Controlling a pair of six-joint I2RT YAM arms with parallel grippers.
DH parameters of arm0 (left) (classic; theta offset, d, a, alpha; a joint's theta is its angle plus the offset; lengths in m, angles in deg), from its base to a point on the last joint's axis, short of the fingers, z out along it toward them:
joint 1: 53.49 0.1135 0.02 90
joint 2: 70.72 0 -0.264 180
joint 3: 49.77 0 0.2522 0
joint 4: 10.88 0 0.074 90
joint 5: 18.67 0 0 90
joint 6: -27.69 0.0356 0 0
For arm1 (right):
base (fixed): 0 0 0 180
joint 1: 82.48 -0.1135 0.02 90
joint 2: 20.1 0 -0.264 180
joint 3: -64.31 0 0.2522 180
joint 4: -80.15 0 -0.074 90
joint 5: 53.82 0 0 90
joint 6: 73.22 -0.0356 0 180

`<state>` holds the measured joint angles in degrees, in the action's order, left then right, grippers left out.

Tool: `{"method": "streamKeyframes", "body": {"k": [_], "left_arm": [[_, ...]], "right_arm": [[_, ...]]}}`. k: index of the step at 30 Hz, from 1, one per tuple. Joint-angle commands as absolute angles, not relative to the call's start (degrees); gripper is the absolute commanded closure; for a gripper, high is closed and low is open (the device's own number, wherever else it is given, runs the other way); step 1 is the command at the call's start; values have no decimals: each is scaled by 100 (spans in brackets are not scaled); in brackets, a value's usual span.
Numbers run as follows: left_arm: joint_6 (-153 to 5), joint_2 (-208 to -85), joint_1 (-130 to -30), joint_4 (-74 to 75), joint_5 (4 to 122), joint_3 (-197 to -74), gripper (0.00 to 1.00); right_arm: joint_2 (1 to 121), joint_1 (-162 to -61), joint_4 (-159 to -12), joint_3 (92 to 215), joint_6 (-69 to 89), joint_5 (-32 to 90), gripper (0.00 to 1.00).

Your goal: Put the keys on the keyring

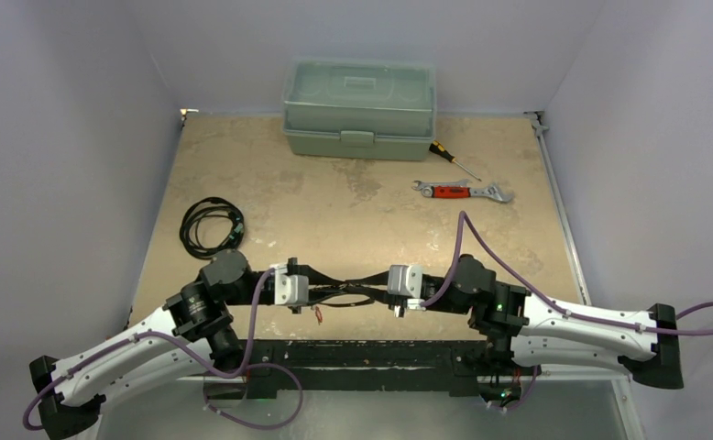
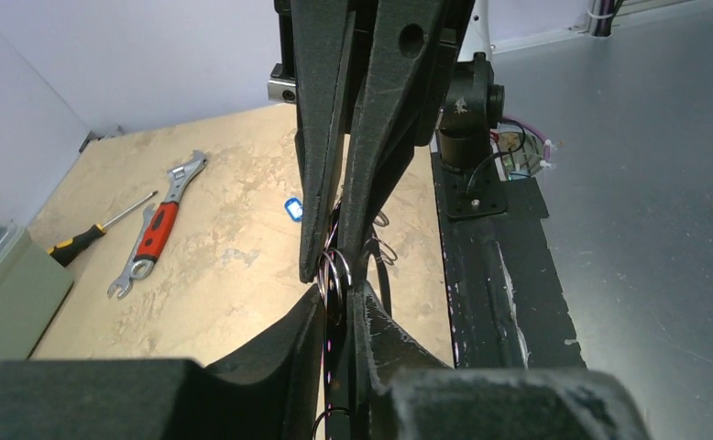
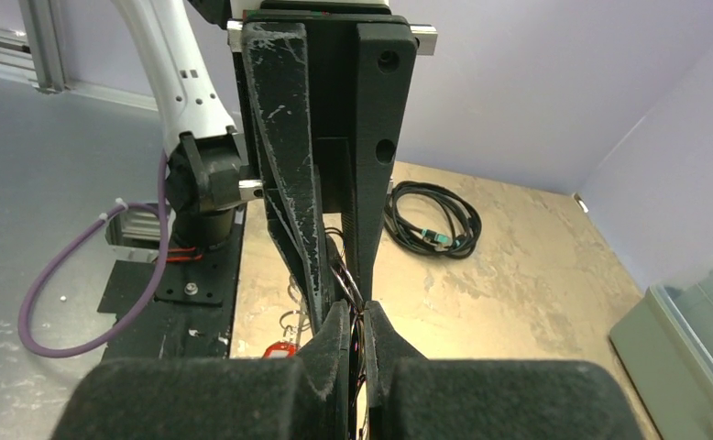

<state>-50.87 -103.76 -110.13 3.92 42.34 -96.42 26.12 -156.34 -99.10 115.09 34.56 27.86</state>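
perhaps keyring [image 2: 334,271] pinched near table [image 1: 353,215] edge

Pale lilac walls [image 1: 78,137] enclose a tan, mottled tabletop [image 1: 353,211] on three sides, evenly lit, with a grey metal ledge [image 2: 646,183] along its near edge.

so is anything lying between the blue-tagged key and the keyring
Nothing visible: the blue-tagged key lies alone on the table, with only bare surface between it and the keyring in the right gripper.
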Motion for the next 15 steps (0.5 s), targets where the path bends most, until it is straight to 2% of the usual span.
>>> {"method": "streamKeyframes", "body": {"k": [1,5,12,14,15], "left_arm": [[-5069,-10411,-10987,184,4225,-9666,92],[-5056,-10438,-10986,209,4201,-9685,100],[-5082,-10430,-10986,279,4203,-9746,100],[-5109,-10429,-10983,279,4240,-9784,100],[-5124,-10436,-10986,455,4241,-9797,100]], "right_arm": [[2601,-15665,-10187,11676,3321,2590,100],[2555,-15665,-10230,11648,3293,2572,100],[2607,-15665,-10061,11678,3270,2601,99],[2540,-15666,-10074,11626,3253,2649,86],[2485,-15666,-10065,11603,3242,2673,76]]}}
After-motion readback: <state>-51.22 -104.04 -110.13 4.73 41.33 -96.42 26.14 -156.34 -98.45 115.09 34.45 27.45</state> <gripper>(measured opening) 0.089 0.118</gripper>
